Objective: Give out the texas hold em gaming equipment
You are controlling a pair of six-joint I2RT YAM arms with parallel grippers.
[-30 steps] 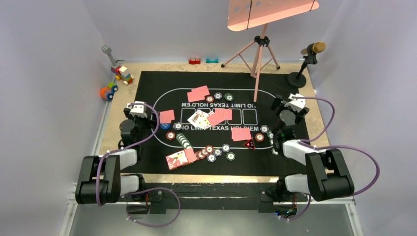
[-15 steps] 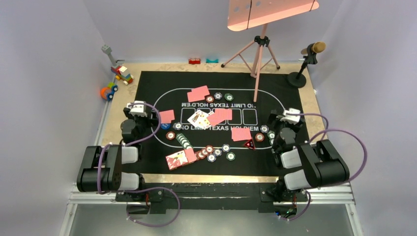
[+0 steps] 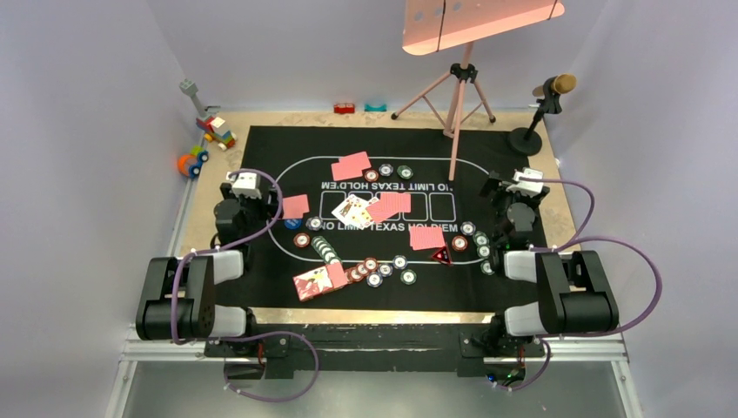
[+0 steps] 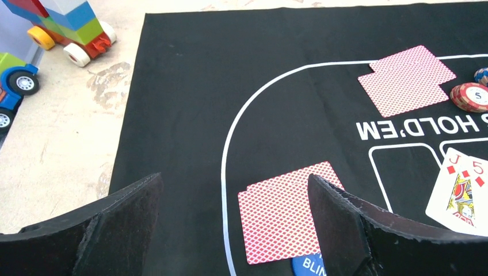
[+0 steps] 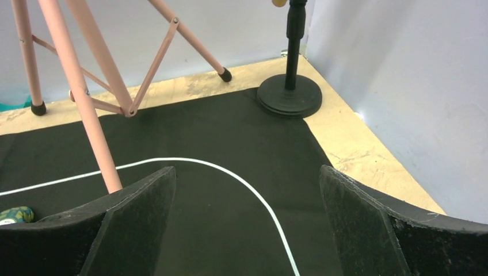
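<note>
The left gripper (image 4: 235, 184) is held above the left edge of the black mat (image 3: 261, 148), its jaws spread wide with nothing gripped between them. Beneath it, a pair of pink-backed cards (image 4: 290, 210) is laid face down just inside the white oval line, and a blue button (image 4: 308, 265) is seen at their near edge. A second face-down pair (image 4: 405, 79) is placed toward the far edge, with a red chip (image 4: 471, 96) just beside it. Face-up cards (image 4: 463, 192) showing a J and a 5 are spread nearer the middle. Toy blocks (image 4: 69, 23) are left off the mat at the far left corner of the table.

The right gripper (image 5: 247, 172) is held over the right edge of the mat, likewise spread wide and empty. A pink tripod (image 5: 86, 86) and a microphone stand (image 5: 289, 95) are seen beyond it toward the far right corner. From above, a cluster of chips (image 3: 383, 270) is gathered toward the near edge, a red triangular marker (image 3: 441, 256) is set to its right, and further chips (image 3: 481, 239) are scattered near the right gripper.
</note>
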